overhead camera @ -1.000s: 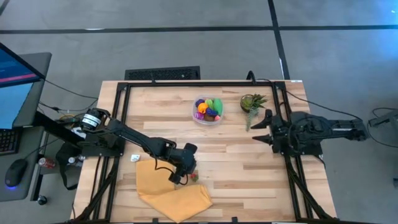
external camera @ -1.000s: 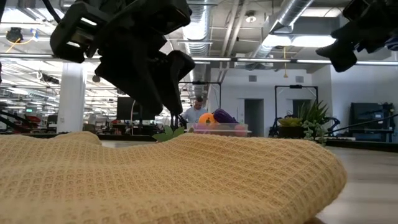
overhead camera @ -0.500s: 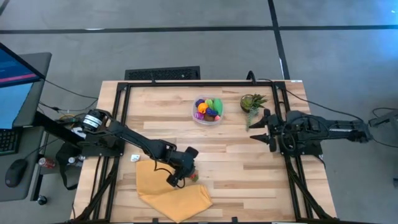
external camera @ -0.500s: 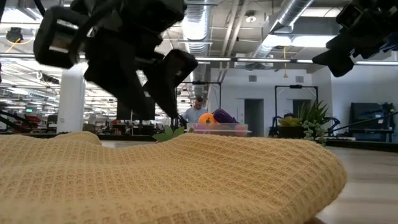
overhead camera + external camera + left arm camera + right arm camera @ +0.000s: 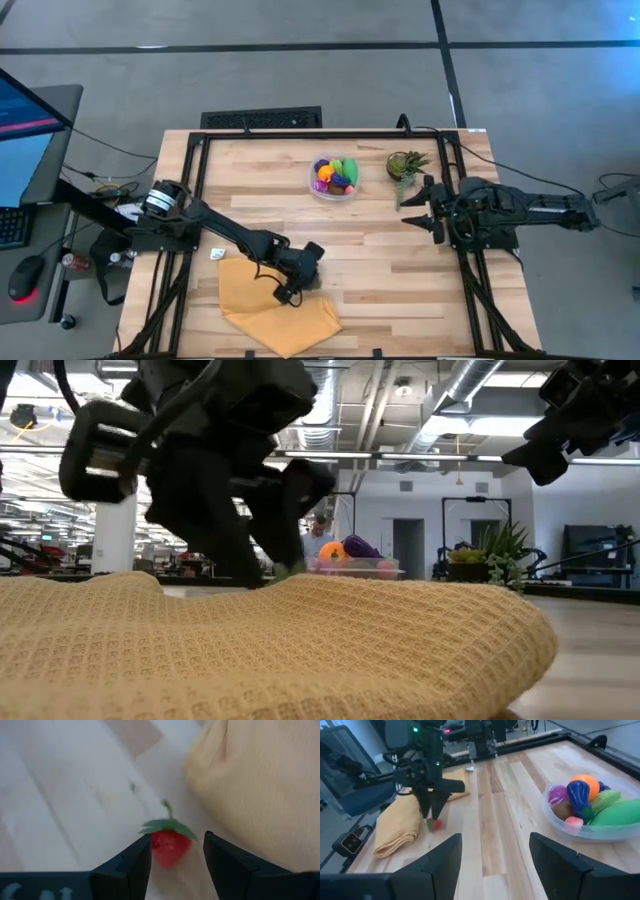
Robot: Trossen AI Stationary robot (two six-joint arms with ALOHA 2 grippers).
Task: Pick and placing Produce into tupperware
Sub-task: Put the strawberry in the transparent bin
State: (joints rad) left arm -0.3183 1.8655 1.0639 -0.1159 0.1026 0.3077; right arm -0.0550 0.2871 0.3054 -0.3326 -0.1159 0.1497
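Observation:
A red toy strawberry with a green leaf cap lies on the wooden table beside the edge of a yellow cloth. My left gripper hangs low over it, open, with one finger on either side. The strawberry also shows in the right wrist view, under those fingers. The round clear tupperware stands at the far middle. It holds several pieces of produce: orange, purple, magenta and green. My right gripper waits open at the table's right side, near the plant. My left gripper has the strawberry between its open fingers, which slant down at it from the left. The berry lies close beside one finger, and I cannot tell whether that finger touches it. A clear gap separates it from the other finger. The strawberry rests on the table.
The crumpled yellow cloth fills the near left of the table, right next to the strawberry. A small potted green plant stands at the far right, beside the tupperware. Bare wood lies between the cloth and the tub.
My left gripper has sunk toward the table and a little toward the near edge, rolling slightly. It has come down around the strawberry, which has stayed where it lay. The gap between its fingers looks the same.

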